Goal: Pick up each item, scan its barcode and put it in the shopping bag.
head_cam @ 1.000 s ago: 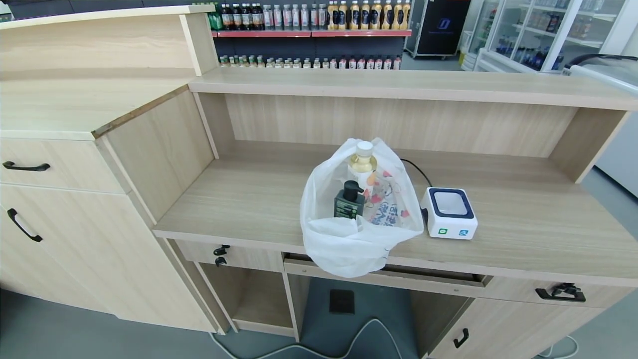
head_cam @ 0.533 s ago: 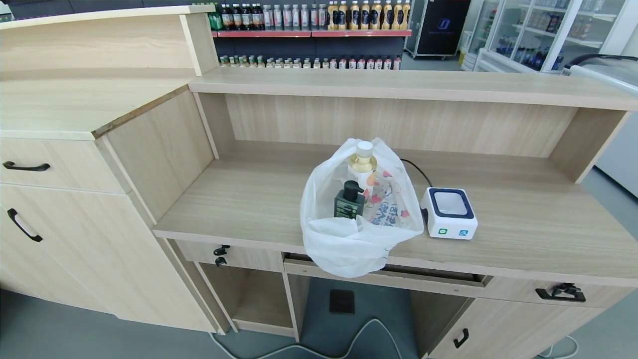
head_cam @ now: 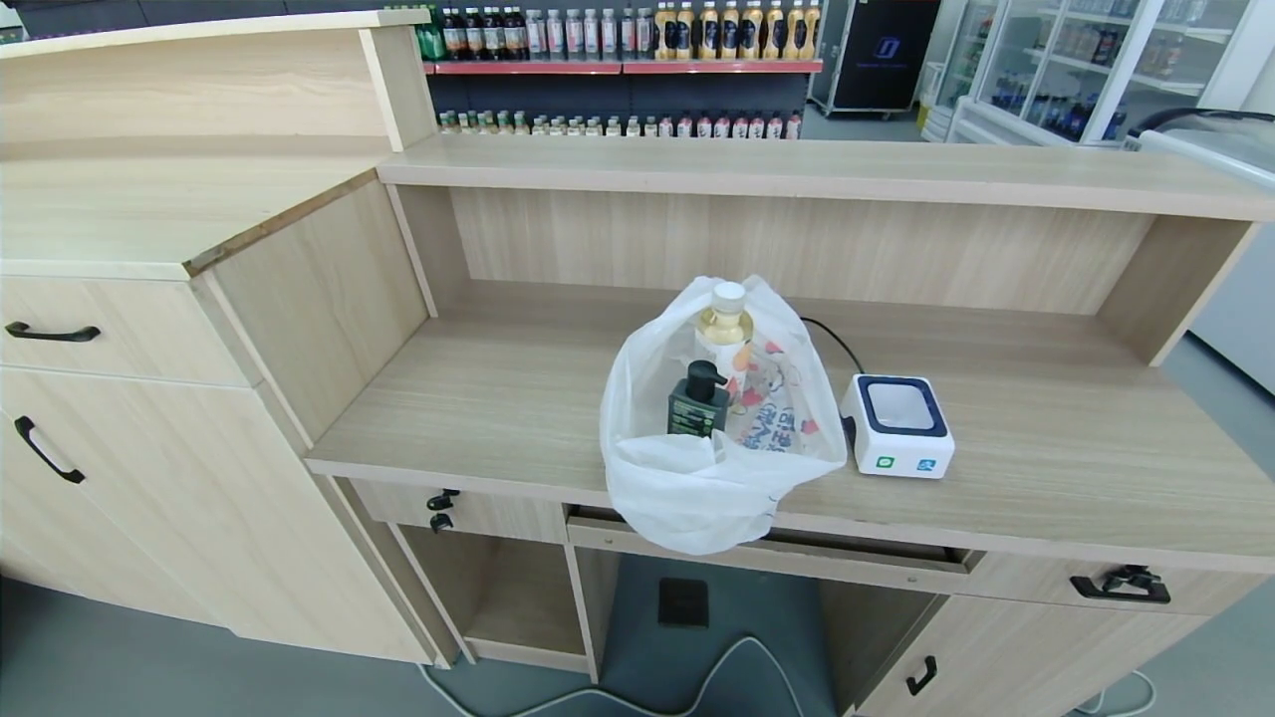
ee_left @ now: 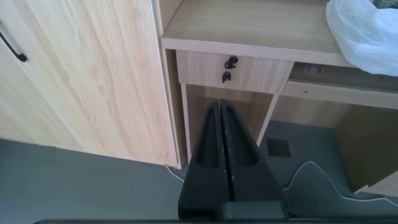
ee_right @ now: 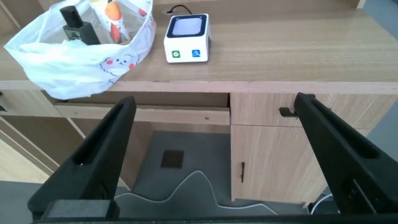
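White shopping bag [head_cam: 712,478] sits mid-frame on the wooden counter [head_cam: 498,398], pump bottle [head_cam: 698,402] and capped bottle [head_cam: 725,324] inside, scanner [head_cam: 896,424] just right. Left wrist view: left gripper [ee_left: 220,109], jaws pressed together, below counter level. Right wrist view: right gripper [ee_right: 216,102], jaws spread wide, bag beside scanner.

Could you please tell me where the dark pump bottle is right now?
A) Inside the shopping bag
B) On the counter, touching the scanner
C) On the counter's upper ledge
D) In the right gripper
A: the dark pump bottle stands upright inside the open white shopping bag, which sits on the counter beside the scanner.
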{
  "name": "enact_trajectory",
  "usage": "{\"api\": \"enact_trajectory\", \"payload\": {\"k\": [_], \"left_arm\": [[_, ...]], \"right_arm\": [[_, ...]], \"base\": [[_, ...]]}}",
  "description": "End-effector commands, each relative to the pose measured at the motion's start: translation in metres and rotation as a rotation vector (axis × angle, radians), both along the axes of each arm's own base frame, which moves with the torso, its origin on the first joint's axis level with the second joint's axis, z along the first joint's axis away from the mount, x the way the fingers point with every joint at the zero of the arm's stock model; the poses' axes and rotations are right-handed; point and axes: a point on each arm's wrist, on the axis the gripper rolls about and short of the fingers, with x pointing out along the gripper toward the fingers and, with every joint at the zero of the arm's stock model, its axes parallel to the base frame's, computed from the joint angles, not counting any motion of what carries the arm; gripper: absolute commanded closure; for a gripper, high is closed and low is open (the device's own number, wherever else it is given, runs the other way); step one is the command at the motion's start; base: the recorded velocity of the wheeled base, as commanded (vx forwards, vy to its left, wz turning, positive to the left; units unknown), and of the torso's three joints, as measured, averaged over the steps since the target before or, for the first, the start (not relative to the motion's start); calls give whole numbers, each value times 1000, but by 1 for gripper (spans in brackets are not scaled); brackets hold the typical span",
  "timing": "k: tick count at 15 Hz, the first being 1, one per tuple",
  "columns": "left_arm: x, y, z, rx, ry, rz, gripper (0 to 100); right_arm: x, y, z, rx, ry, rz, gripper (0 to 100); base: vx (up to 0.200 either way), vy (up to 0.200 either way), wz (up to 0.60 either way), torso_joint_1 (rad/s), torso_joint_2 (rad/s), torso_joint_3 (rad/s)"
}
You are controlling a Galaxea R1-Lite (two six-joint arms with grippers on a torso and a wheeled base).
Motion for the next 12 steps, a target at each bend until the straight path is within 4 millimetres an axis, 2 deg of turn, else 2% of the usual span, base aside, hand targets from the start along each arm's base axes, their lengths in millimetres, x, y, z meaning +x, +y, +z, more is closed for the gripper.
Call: {"api": "enact_trajectory", "payload": {"k": [1, 12], "left_arm": [[0, 0, 0, 0, 0, 1, 100], [0, 0, 0, 0, 0, 1, 100]], "right_arm": [[0, 0, 0, 2, 0, 1, 0], [0, 0, -1, 45, 12, 3, 0]], "base": [[0, 0, 0, 0, 0, 0], [0, 0, 0, 0, 0, 0]]}}
